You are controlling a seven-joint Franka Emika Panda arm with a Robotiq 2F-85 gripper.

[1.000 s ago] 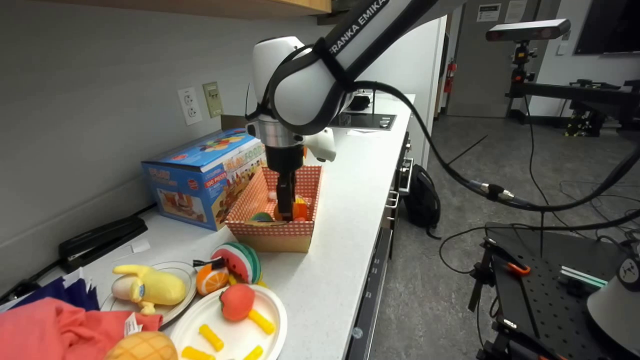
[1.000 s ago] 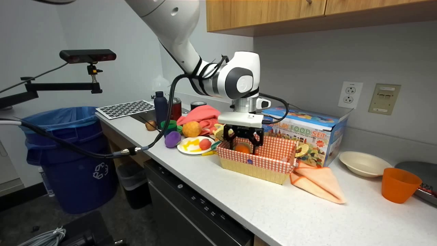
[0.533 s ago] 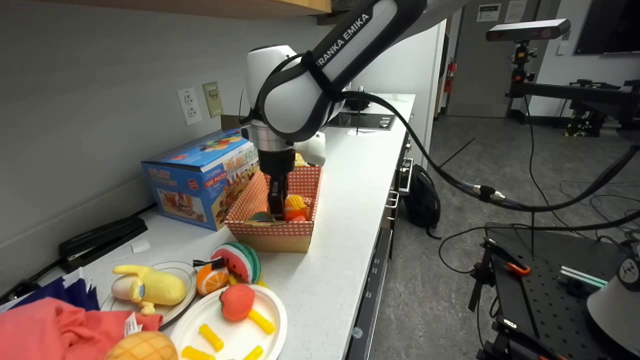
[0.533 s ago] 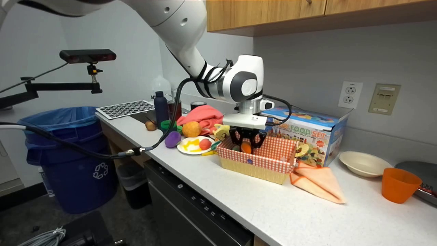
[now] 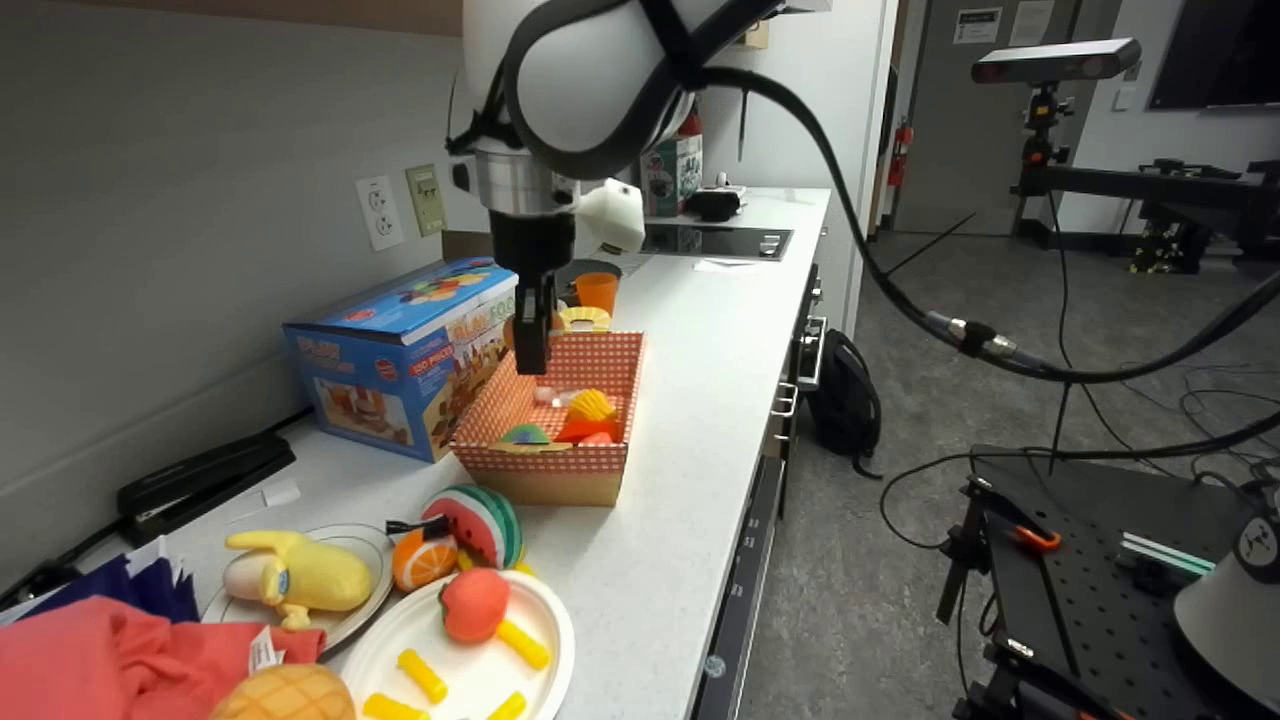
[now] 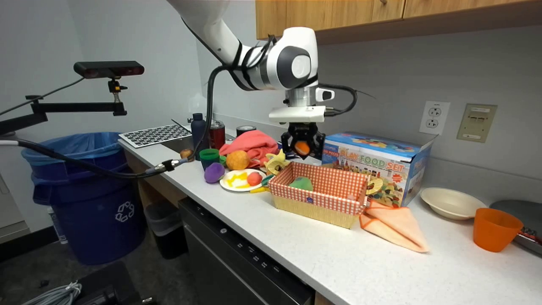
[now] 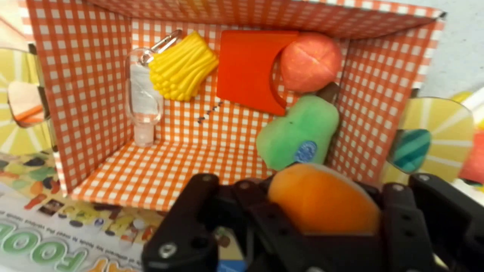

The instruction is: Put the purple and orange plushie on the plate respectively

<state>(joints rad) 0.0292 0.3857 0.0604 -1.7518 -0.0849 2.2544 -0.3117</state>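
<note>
My gripper [image 6: 303, 155] hangs above the checked basket [image 6: 313, 214], shut on the orange plushie [image 6: 302, 148]. In the wrist view the orange plushie [image 7: 325, 200] bulges between the dark fingers [image 7: 406, 223], and the fingertips are mostly hidden behind it. The purple plushie [image 6: 214, 173] lies on the counter beside the white plate [image 6: 237, 189]; it is outside the frame in the exterior view where the plate [image 5: 555, 630] is close. On that plate are a red tomato-like toy [image 5: 475, 605] and several yellow sticks.
Inside the basket lie a green plushie [image 7: 302, 132], a red fries box [image 7: 245, 71], yellow fries [image 7: 185, 66] and a clear bottle [image 7: 143, 90]. A blue toy box [image 5: 400, 350] stands beside the basket. Watermelon [image 5: 485, 525] and orange-slice [image 5: 425, 558] toys lie between basket and plate.
The jaws were open inside the basket around the orange plushie; they have closed on it. The gripper has risen out of the basket with the plushie, and the green plushie now shows.
</note>
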